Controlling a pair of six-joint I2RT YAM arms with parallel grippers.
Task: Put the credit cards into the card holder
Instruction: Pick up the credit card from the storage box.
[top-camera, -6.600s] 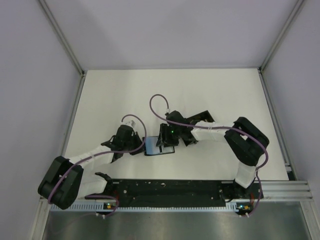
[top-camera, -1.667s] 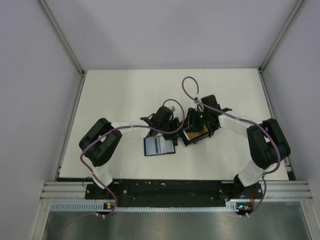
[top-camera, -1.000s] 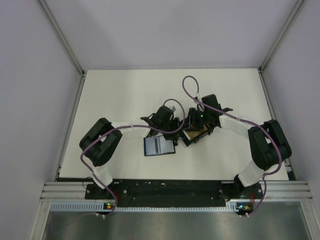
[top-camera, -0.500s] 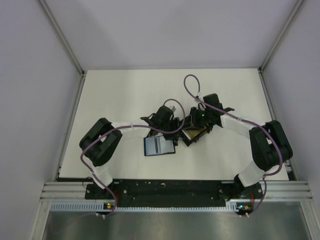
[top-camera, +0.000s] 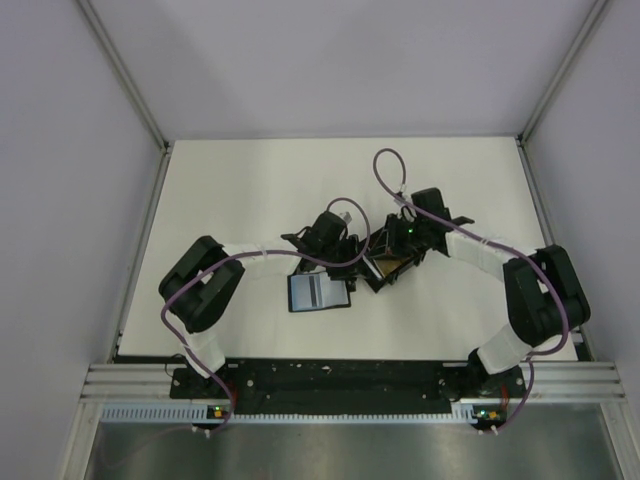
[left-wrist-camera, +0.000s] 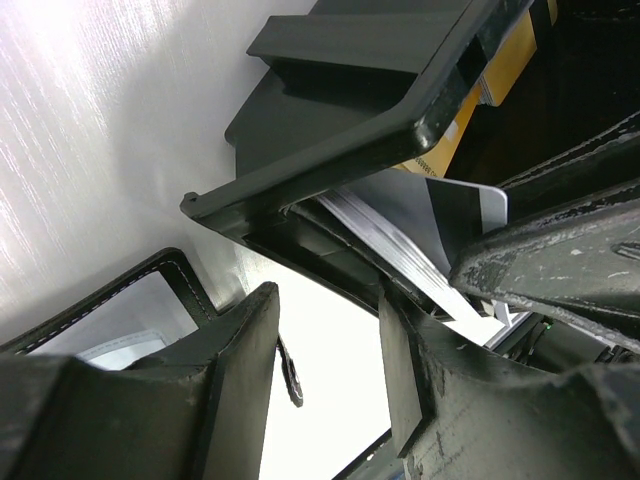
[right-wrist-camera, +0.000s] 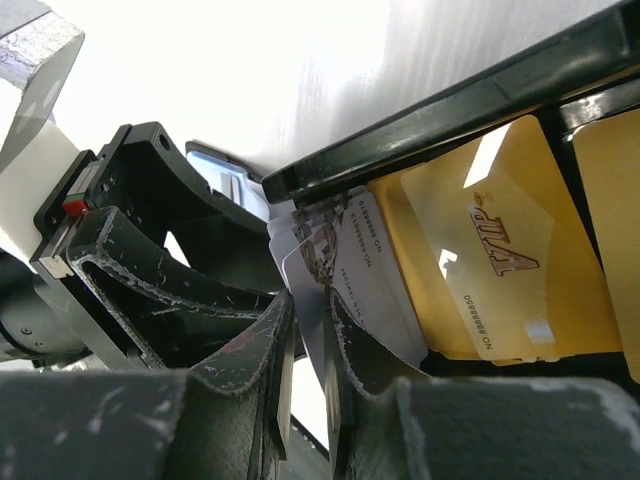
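My right hand is pinching the credit cards at the left corner of the box, card holder flat on the tabletop just left of that box, nearer my open left hand.

The gold card in the right wrist view bears "VIP" in slanted gold capitals across its middle. Along its lower edge runs a dark serial line, "NO" followed by a row of digits that look mostly like eights; the last ones are unsure. Beside it, the grey card carries a few lines of small dark print, too fine to read. The front card shows a dark emblem, not legible. Nothing can be read in the other two views.
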